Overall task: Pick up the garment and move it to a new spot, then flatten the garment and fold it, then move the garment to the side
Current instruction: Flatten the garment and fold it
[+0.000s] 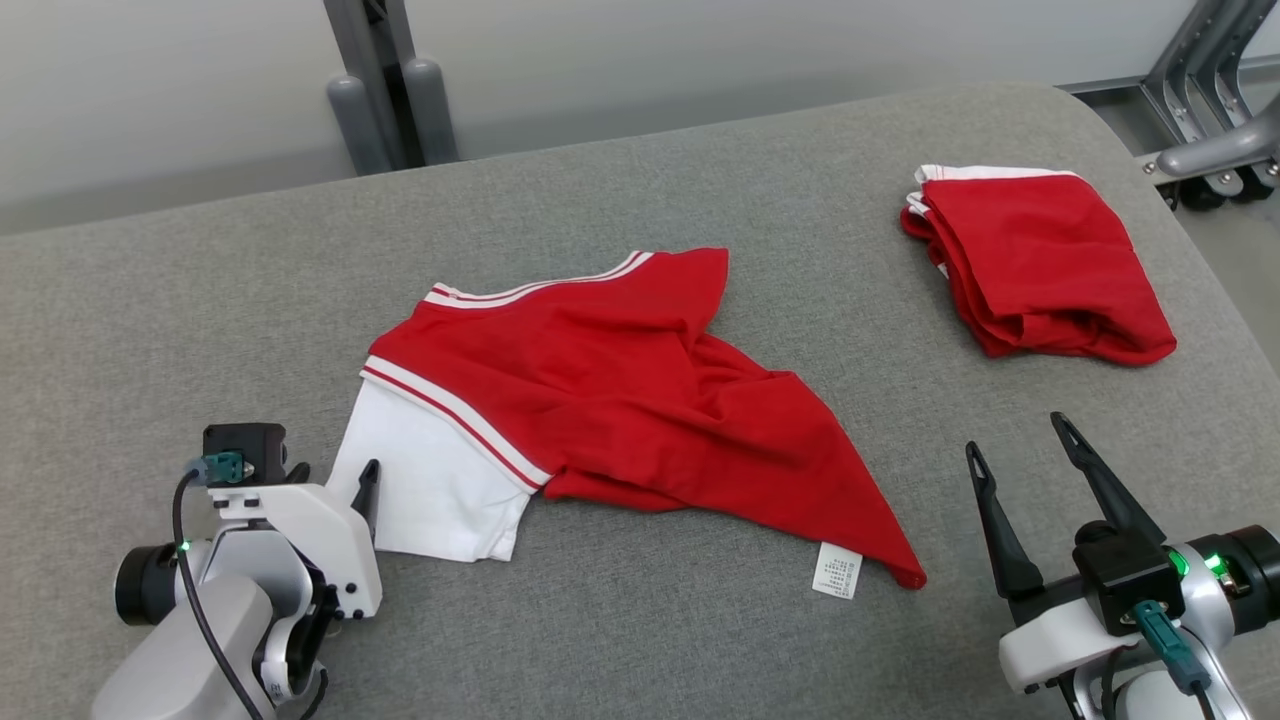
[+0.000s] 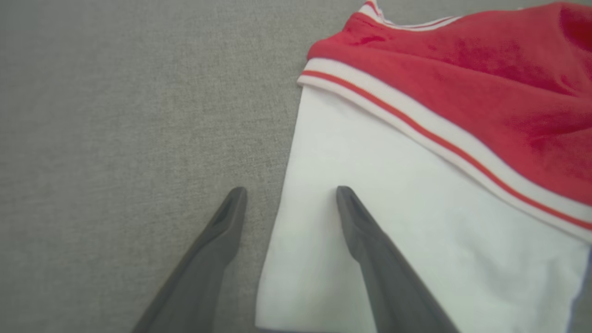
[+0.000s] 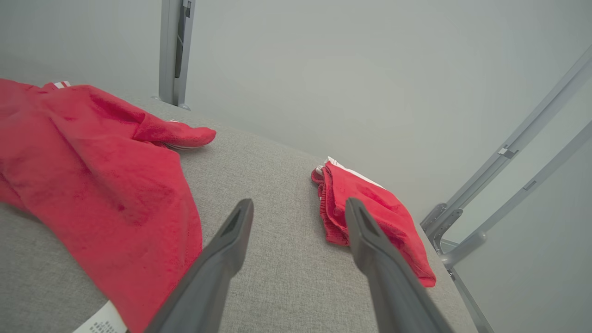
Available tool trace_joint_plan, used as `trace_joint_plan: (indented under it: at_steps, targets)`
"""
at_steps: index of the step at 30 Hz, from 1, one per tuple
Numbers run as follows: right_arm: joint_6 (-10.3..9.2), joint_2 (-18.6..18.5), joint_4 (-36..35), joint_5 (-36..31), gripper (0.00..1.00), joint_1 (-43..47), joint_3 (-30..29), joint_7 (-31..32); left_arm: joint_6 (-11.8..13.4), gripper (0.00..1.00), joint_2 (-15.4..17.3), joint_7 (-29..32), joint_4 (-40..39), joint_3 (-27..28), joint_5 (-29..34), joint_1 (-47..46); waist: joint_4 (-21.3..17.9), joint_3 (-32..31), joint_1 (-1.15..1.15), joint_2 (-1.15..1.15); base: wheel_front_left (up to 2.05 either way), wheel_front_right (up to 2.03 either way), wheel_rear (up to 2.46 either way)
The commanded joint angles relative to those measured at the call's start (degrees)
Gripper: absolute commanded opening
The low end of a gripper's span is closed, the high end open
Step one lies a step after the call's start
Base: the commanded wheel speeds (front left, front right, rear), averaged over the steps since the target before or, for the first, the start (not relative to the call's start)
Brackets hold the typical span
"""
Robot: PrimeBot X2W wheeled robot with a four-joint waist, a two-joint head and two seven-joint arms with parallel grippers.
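Left gripper (image 2: 291,189), jaws spread, was set at 8 o'clock of the centrally crumpled red shirt (image 1: 620,390), straddling its white sleeve (image 2: 393,208) edge, presumably for pickup. Right gripper (image 1: 1018,435), likewise spread, was held clear at 4 o'clock.

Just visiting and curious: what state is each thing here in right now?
Garment: lying rumpled, not folded.
Second garment: folded, at the far right.
Left claw: open, astride the garment's white edge.
Right claw: open, empty.

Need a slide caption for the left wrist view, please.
Open left gripper straddles the white edge of the red-and-white garment on the grey padded surface.
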Motion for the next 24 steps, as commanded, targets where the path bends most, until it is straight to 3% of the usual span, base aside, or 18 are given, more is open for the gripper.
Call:
trace_joint_plan:
  at_steps: [1,4,5,6,7,16,24]
  targets:
    - [-0.01,-0.29,-0.49,0.34,1.00,-0.24,-0.17,-0.13,0.17,1.00,0.36,0.65,1.23,-0.27,0.60,-1.22,-0.59,0.56,0.00,0.00,0.00,0.00,0.00]
    - [-0.01,-0.29,-1.00,0.73,1.00,0.19,-0.47,-0.17,-0.81,0.96,-0.38,2.28,3.56,-1.29,0.57,-2.06,-0.82,0.93,0.00,0.00,0.00,0.00,0.00]
    - [-0.01,-0.29,-1.11,0.74,1.00,0.34,-0.59,-0.18,-1.39,0.43,-0.81,2.64,3.91,-1.42,0.14,-2.05,-0.79,1.01,0.00,0.00,0.00,0.00,0.00]
    - [-0.01,-0.29,-1.26,0.74,1.00,0.47,-0.74,-0.20,-1.98,0.15,-1.22,3.11,4.19,-1.74,0.01,-2.03,-0.70,1.06,0.00,0.00,0.00,0.00,0.00]
    - [-0.01,-0.28,-1.42,0.73,1.00,0.56,-0.92,-0.21,-2.45,0.00,-1.55,3.51,4.38,-2.04,-0.17,-2.02,-0.51,1.10,0.00,0.00,0.00,0.00,0.00]
    - [-0.01,-0.30,-1.99,0.29,1.00,0.48,-2.26,-0.23,-3.31,0.00,-2.53,-0.83,3.00,-1.67,0.04,-1.94,4.17,0.21,0.00,0.00,0.00,0.00,0.00]
    - [-0.01,-0.30,-2.31,-0.35,1.00,0.39,-4.91,0.60,-0.80,0.00,-2.02,-6.70,-2.79,0.92,-1.48,3.10,10.87,-1.33,0.00,0.00,0.00,0.00,0.00]
